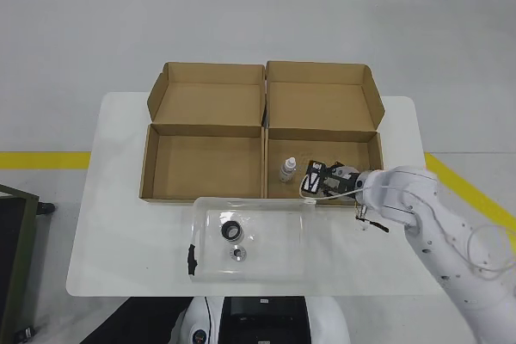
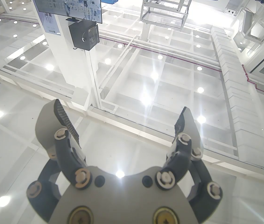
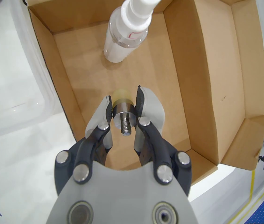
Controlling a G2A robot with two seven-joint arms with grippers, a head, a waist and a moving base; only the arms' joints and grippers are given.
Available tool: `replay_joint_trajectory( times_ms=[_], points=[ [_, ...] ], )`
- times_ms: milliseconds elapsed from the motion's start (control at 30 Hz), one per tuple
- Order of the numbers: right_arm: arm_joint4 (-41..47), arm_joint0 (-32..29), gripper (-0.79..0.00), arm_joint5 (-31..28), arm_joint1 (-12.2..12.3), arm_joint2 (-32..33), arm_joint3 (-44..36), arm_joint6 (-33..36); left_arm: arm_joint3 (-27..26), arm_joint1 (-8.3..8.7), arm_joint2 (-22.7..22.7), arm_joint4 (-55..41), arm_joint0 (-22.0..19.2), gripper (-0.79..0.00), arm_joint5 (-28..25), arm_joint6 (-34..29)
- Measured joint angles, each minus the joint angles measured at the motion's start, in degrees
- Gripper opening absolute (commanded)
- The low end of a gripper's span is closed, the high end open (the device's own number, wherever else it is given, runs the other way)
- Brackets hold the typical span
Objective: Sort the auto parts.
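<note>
Steel and pale rubber make up the part (image 3: 122, 114) clamped in my right gripper (image 3: 123, 99). The jaws are narrowed to the part's width, and both pads (image 3: 108, 109) press on the sides of its short metal cylinder. A threaded stud points back toward my wrist. A yellowish rubber dome caps the far end, and it is blurred. The part is held at the right box (image 3: 204, 71). I cannot tell whether the dome touches the floor.

From the top view, the right gripper (image 1: 314, 181) sits over the near part of the right box (image 1: 327, 138), just beside the bottle (image 1: 287, 168). The bottle (image 3: 127, 31) stands upright on the box floor, with a clear body and a white spray cap, apart from the part.

My left gripper (image 2: 120, 107) points up at the ceiling, its jaws spread wide with nothing between them.

The left box (image 1: 202, 163) stands side by side with the right one, touching it. A clear tray (image 1: 249, 201) lies on the table (image 1: 120, 215) just before both boxes. It holds a black ring (image 1: 231, 230) and a metal ring (image 1: 239, 253), near each other but apart.
</note>
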Motion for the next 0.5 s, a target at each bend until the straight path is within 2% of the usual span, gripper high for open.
replay_joint_trajectory(
  times_ms=[500],
  points=[
    [-1.5,8.8,-0.785,-1.1,-3.0,-9.2,8.1,4.3,0.0,0.0,0.0,0.0,0.0,0.0,0.0,0.0]
  ],
)
